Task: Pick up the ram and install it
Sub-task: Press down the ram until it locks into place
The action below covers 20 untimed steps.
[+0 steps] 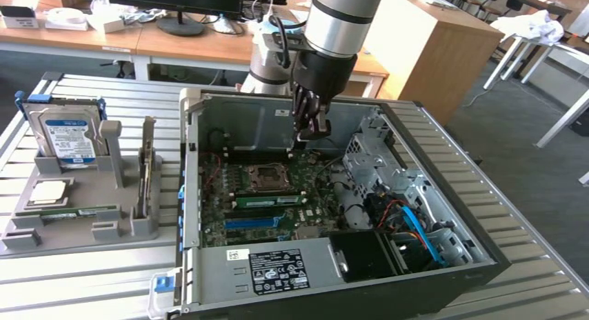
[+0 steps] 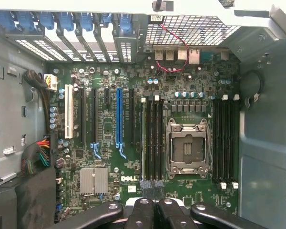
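Note:
A ram stick [image 1: 72, 212], green and narrow, sits in the slot behind the empty front slot of the grey holder [image 1: 83, 230] at the exterior view's left. A similar green stick [image 1: 269, 198] stands in a memory slot on the motherboard, beside the processor socket [image 1: 269, 174]. My gripper [image 1: 311, 134] hangs inside the open computer case [image 1: 442, 161], well above the board, shut with nothing between its fingers. In the wrist view my gripper [image 2: 152, 185] hovers over the bank of memory slots [image 2: 153, 138] next to the socket [image 2: 187, 148].
The grey holder also carries an upright hard drive [image 1: 66, 137], a square processor [image 1: 48, 190] and an upright expansion card [image 1: 145, 172]. A drive cage and cables [image 1: 405, 216] fill the case's right side. Desks stand behind the slatted table.

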Motion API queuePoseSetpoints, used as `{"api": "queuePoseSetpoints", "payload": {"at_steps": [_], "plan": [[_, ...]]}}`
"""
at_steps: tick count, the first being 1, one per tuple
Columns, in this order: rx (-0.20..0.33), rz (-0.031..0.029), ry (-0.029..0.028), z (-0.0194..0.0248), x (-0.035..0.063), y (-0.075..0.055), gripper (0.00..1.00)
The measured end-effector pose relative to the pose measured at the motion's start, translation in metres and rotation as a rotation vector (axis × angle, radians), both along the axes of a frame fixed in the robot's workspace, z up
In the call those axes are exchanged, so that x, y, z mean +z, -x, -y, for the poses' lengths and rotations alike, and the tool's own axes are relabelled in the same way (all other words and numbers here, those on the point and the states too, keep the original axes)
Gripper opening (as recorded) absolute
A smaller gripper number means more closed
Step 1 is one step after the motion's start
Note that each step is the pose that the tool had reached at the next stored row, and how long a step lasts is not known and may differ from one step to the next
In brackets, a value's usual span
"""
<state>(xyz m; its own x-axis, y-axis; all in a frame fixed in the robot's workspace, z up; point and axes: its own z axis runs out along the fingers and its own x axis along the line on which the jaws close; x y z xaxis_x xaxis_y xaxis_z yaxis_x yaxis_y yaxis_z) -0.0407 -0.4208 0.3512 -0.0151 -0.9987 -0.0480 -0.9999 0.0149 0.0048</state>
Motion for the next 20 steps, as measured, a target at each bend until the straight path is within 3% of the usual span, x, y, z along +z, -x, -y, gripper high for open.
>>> {"api": "queuePoseSetpoints", "payload": {"at_steps": [5, 20], "plan": [[-0.017, 0.0000, 0.0001, 0.0000, 0.0000, 0.0000, 0.10], [-0.241, 0.0000, 0.0000, 0.0000, -0.0011, 0.0000, 0.10]]}}
